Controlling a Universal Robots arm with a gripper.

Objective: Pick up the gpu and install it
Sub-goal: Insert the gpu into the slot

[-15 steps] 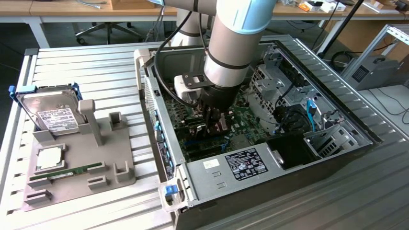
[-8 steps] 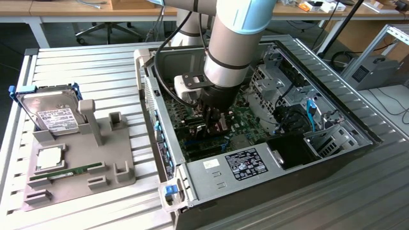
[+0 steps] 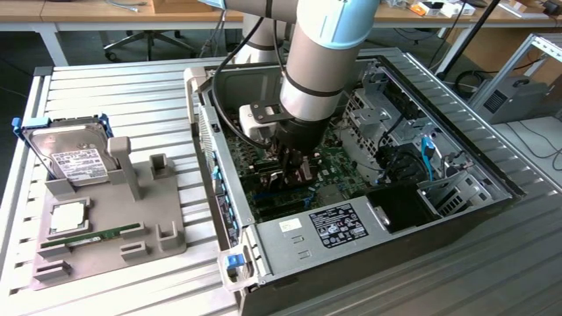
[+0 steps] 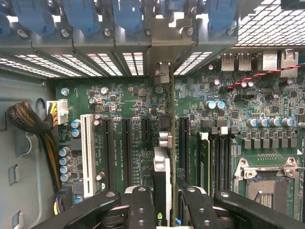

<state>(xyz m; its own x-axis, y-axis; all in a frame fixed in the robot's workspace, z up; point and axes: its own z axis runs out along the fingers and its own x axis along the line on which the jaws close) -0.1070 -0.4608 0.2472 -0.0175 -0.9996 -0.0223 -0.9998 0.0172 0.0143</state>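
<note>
**Fig.** Open grey steel PC case (image 3: 478,168) lying on a slatted light-metal table (image 3: 114,85), with the robot arm reaching in from above.

**(a) Exterior view.** The gripper (image 3: 290,168) sits low inside the case, just over the green motherboard (image 3: 338,155). It is nearer the case wall on the exterior view's left. Outside the case, on that same side, stands a grey moulded parts stand (image 3: 149,217). It carries a silver hard drive w/ white label (image 3: 75,158), a square silver processor chip (image 3: 66,217) and a long narrow green RAM stick (image 3: 92,236). All three are well apart from the gripper.

**(b) Wrist view.** Two black fingers (image 4: 138,205) pinch the gpu (image 4: 162,167), a thin dark circuit card seen edge-on. The jaws are pressed against its two faces. The card stands upright and runs lengthwise, parallel to the black expansion slots (image 4: 126,152). It lies between those slots and the memory slots, one of which holds a green module (image 4: 204,162). Its far end points toward the perforated rear slot covers (image 4: 109,62), under a row of blue plastic clips (image 4: 81,16). Whether the card's lower edge is in a slot is hard to tell; prob. touching or just above. Also on the board are a long white slot (image 4: 87,155), a silver-framed CPU socket (image 4: 267,186) and, at the case wall, a braided black cable bundle (image 4: 28,121).
</note>
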